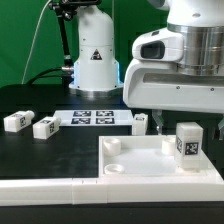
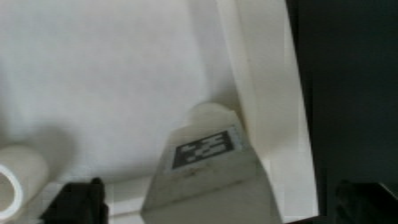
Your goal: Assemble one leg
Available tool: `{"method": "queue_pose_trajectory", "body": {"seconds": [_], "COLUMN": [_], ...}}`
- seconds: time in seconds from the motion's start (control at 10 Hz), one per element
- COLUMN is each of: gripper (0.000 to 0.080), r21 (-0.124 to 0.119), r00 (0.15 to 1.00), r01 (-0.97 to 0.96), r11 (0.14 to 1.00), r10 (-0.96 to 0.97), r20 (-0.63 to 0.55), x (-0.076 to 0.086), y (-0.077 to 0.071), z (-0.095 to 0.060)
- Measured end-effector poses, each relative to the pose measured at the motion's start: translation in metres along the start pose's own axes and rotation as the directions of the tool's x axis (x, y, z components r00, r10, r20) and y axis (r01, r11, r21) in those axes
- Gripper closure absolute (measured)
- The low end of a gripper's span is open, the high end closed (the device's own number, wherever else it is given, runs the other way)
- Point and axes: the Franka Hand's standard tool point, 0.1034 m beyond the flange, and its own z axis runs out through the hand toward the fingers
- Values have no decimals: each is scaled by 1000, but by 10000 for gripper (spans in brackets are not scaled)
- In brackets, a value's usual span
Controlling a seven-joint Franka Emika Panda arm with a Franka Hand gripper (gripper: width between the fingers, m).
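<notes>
Above the white panel (image 1: 145, 158), gripper (image 2: 222, 204) spread wide, fingers (image 2: 79, 200) flanking the upright leg (image 2: 205, 150), not touching it

A black table (image 1: 40, 100) carries the marker board (image 1: 92, 118), which lies flat toward the back with its row of black-and-white tags facing up. Nearer the front lies a large flat white panel (image 1: 150, 166) with round sockets (image 1: 112, 146) on its side toward the exterior view's left, close to a low white rail (image 1: 40, 188) along the front. A green backdrop (image 1: 20, 40) stands behind the table.
</notes>
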Motion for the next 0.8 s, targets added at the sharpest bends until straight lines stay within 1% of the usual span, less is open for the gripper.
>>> {"method": "queue_pose_trajectory", "body": {"seconds": [0.2,0.4,0.5,0.6,0.7,0.8], "gripper": [150,151,297,297,472,472], "r21": [-1,0,0,0,0,-1], "r00": [990,989,989,989,989,989], "r01": [138,146,146,146,146,146], "r11": [990,989,989,989,989,989], "r10": [-138,-146,-146,-146,-146,-146], "r20": [4,4,4,4,4,3], "x": [0,0,0,0,0,0], "y": [1,2,2,2,2,2], "z": [2,2,2,2,2,2]}}
